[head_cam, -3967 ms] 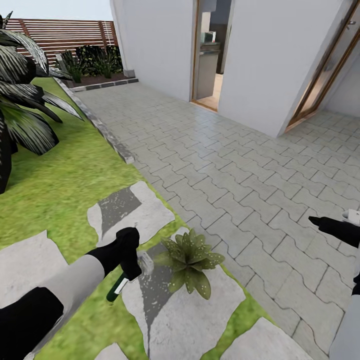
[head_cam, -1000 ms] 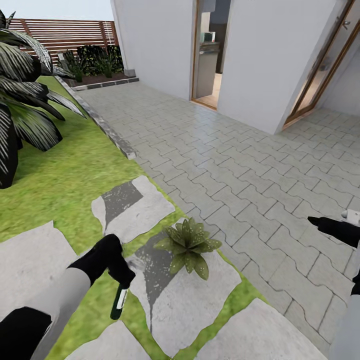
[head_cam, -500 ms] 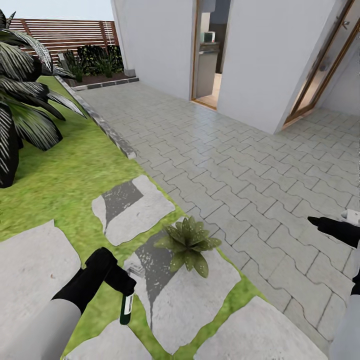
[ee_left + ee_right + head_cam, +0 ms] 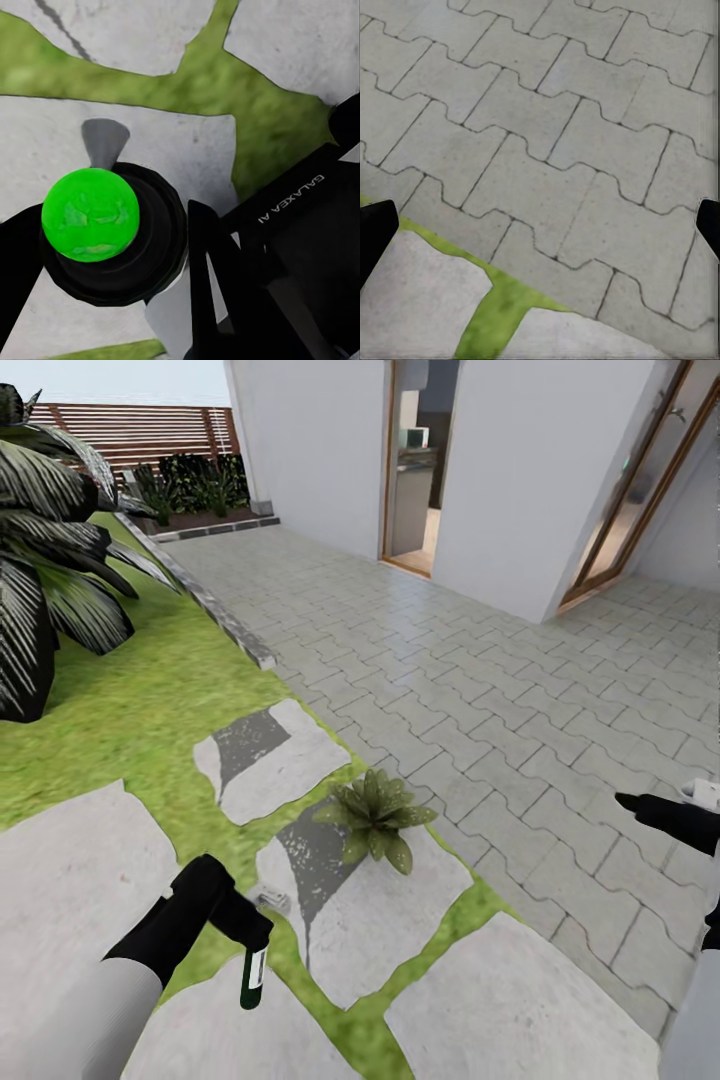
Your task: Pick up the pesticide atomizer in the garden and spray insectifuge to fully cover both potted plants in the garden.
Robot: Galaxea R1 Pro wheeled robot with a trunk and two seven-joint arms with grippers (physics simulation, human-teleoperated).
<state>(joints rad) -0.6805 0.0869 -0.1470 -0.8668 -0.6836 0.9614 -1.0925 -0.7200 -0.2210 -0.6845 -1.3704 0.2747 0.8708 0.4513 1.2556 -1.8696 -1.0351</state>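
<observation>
The atomizer [image 4: 252,977] hangs bottom-down from the left gripper [image 4: 243,922], whose fingers are clamped around its upper part, at about 7 o'clock in the head view, over a stepping stone [image 4: 370,925] in the lawn [image 4: 130,720]. In the left wrist view the bottle's bright green top [image 4: 91,214] faces the camera, pinched between dark fingers [image 4: 217,262]. A plant [image 4: 376,817] sits at 1 o'clock from the bottle, near it, on the next stone's far edge. The right gripper [image 4: 640,805] hovers at 3 o'clock over the paving [image 4: 480,690]; its fingertips [image 4: 375,229] stand wide apart with nothing between them. A palm [image 4: 40,590] stands at 10 o'clock, the fence [image 4: 140,430] at 11.
</observation>
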